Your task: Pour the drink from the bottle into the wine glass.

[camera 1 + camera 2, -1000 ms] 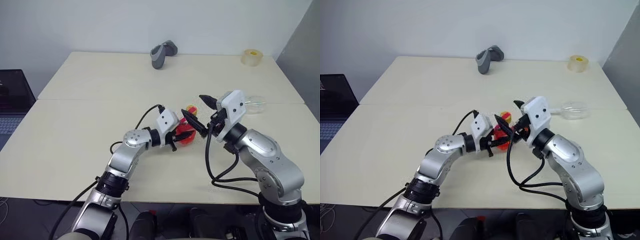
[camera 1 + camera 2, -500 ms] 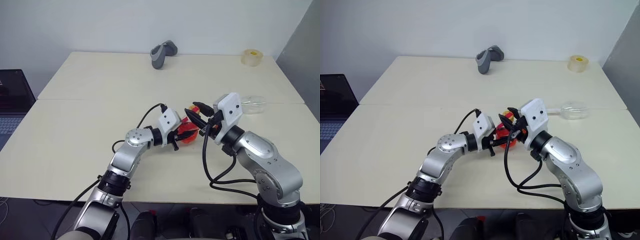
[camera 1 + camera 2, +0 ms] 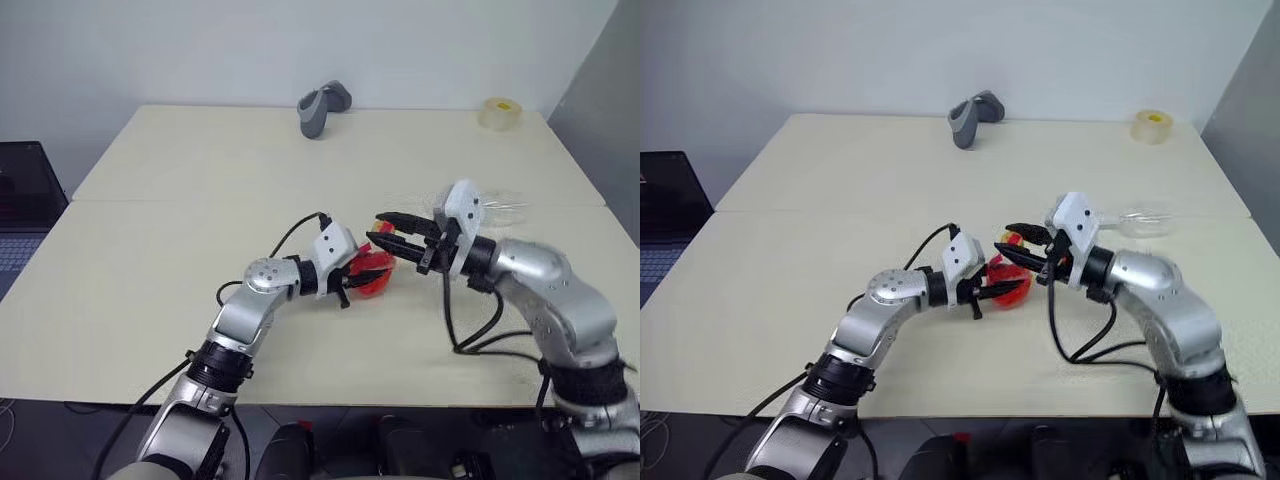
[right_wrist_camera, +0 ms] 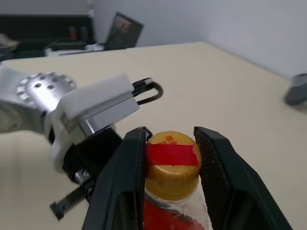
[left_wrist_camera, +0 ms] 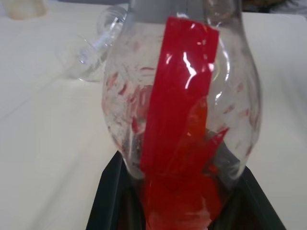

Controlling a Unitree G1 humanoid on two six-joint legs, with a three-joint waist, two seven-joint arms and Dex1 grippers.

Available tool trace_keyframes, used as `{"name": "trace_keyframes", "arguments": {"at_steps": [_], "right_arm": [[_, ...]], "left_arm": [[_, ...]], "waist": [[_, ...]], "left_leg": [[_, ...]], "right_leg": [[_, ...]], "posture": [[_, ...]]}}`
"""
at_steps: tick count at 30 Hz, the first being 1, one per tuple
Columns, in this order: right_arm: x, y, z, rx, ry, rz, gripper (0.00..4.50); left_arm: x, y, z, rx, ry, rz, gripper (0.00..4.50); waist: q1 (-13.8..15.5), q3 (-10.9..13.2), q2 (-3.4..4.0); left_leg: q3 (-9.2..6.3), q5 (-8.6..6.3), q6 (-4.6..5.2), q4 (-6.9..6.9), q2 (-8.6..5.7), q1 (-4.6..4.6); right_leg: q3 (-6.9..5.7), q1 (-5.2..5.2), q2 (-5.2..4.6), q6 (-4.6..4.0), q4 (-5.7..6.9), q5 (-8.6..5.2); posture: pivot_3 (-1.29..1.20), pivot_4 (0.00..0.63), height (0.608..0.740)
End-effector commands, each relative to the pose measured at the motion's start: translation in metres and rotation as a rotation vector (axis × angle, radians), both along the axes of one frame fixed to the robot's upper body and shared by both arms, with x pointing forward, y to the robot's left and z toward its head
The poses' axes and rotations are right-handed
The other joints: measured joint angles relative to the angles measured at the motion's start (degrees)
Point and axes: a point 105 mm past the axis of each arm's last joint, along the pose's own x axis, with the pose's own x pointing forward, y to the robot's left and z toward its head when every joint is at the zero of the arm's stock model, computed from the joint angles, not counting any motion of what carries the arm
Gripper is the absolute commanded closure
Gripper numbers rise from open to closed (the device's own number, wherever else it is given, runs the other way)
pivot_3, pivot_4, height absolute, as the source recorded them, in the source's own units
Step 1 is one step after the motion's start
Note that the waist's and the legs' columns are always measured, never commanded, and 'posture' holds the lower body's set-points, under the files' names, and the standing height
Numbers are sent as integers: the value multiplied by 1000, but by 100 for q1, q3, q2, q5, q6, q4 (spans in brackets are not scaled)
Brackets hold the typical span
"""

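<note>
Clear plastic, streaked inside with red-orange drink (image 5: pixel 192 191), forms the small bottle (image 3: pixel 372 276) standing near the middle of the pale worktop (image 3: pixel 150 270). The left pincer (image 3: pixel 362 275) is clenched around the bottle's rounded body, a strip of red tape running up the side. The right pincer (image 4: pixel 169 158) reaches in level from the right, its two black fingers (image 4: pixel 125 177) pressed against either side of the yellow cap (image 4: pixel 171 165), grasping it. A red label crosses the cap; small red print above it is too small to read. The wine glass (image 3: pixel 497 207) lies on its side on the worktop behind the right arm. A grey handheld device (image 3: pixel 322 106) and a yellowish tape roll (image 3: pixel 498 113) sit at the far edge.
</note>
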Motion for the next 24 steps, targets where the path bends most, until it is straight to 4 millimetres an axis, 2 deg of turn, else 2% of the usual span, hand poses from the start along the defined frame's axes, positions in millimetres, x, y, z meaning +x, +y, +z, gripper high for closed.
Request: {"name": "trace_keyframes", "arguments": {"at_steps": [1, 4, 8, 11, 17, 18, 24], "right_arm": [[7, 1, -6, -61, 27, 114, 3273], [11, 1, -4, -95, 17, 148, 3273], [4, 1, 4, -76, 21, 169, 3273], [3, -1, 19, 11, -48, 82, 2249], [-18, 1, 24, 128, -141, -109, 134], [-20, 3, 23, 142, -154, -141, 0], [-11, 4, 23, 279, -166, -353, 0]], "left_arm": [[-18, -14, 31, -55, -88, -143, 3467], [-14, -12, 33, -59, -95, -125, 3468], [-6, -9, 33, -71, -104, -65, 3468], [1, -9, 33, -84, -116, -3, 3468], [7, -12, 35, -118, -118, 51, 3469], [7, -13, 34, -119, -117, 52, 3469], [6, -16, 31, -113, -114, 45, 3469]], "waist": [[5, 0, 0], [18, 2, 1], [36, 2, 1], [43, 2, 0], [43, 2, 1], [38, 1, 1], [27, 1, 2]], "left_leg": [[-1, 0, 0, -3, 1, 0], [-4, 0, 0, -2, 4, -4], [-6, 0, 0, 3, 0, -9], [-17, 0, -1, 9, -3, -17], [-34, 1, -2, 10, -2, -32], [-33, 1, -3, 10, -2, -32], [-33, 3, -6, 9, -4, -28]], "right_leg": [[0, 0, 3, 0, -2, 0], [-1, -2, 2, -2, -2, -1], [3, -2, -10, -2, -3, -1], [6, -1, -14, -2, -2, -1], [-2, -8, -14, -2, 0, -1], [-1, -8, -14, -2, 1, -1], [-1, -7, -11, -2, 4, -1]], "posture": [[0, 150, 740], [0, 150, 740], [0, 150, 740], [0, 150, 740], [0, 150, 740], [0, 150, 740], [0, 150, 740]]}}
